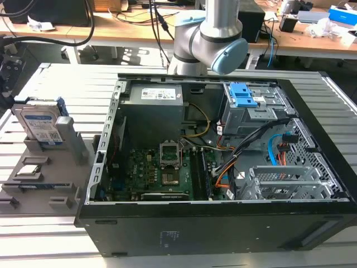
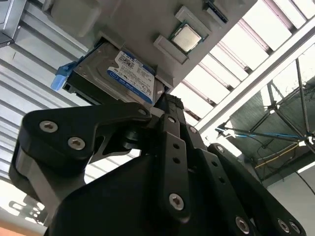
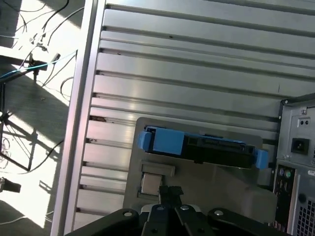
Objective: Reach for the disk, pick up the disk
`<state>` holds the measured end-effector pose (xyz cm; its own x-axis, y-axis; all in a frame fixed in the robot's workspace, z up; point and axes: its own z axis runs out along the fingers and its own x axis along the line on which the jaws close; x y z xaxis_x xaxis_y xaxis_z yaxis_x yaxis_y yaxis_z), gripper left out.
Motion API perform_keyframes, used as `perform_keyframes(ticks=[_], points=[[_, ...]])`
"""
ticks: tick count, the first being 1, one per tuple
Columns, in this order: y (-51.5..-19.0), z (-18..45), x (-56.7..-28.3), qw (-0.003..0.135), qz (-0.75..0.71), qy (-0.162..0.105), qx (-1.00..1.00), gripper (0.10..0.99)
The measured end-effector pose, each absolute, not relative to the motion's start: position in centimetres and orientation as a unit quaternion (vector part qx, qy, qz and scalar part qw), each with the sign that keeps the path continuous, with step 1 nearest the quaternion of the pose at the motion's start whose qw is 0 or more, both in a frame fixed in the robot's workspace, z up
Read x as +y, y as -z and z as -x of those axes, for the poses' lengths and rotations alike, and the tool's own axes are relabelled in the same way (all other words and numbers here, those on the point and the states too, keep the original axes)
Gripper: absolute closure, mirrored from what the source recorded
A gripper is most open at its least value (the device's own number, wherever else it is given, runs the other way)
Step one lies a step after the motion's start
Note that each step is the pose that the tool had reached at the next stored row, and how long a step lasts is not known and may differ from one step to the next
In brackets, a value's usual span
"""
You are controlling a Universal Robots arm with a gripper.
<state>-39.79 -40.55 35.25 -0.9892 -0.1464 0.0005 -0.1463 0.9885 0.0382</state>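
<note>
Exterior view: the disk (image 1: 40,124), a rectangular silver metal hard drive with a white-and-blue label and blue plastic side rails, stands on edge in a slot at the far end of a grey plastic holder block (image 1: 70,146). The block sits on the slatted aluminium bench (image 1: 72,84), at the exterior view's left of an open black computer case (image 1: 223,234). The label faces the camera. The slot hides the drive's lower part.

Second wrist view: the black gripper (image 2: 165,101) points at the disk (image 2: 123,73) and is close to its labelled face, apart from it. A blue rail end (image 2: 61,76) juts from one side. The gripper's body covers the drive's near edge. The gripper is closed, with nothing in it.

First wrist view: the disk (image 3: 202,147) is seen edge-on beyond the gripper (image 3: 170,191), with holder surface between them. Its long axis runs along the bench slats, with a blue rail at each end. A small square silver chip (image 3: 150,183) lies in a holder recess just beside the gripper's tip, which is cut off below.
</note>
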Motion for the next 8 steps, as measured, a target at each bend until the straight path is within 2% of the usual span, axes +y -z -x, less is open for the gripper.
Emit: perform_keyframes(ticks=[8], points=[[-35.25,39.79,-40.55,0.003,-0.130,0.019,-0.991,0.980]])
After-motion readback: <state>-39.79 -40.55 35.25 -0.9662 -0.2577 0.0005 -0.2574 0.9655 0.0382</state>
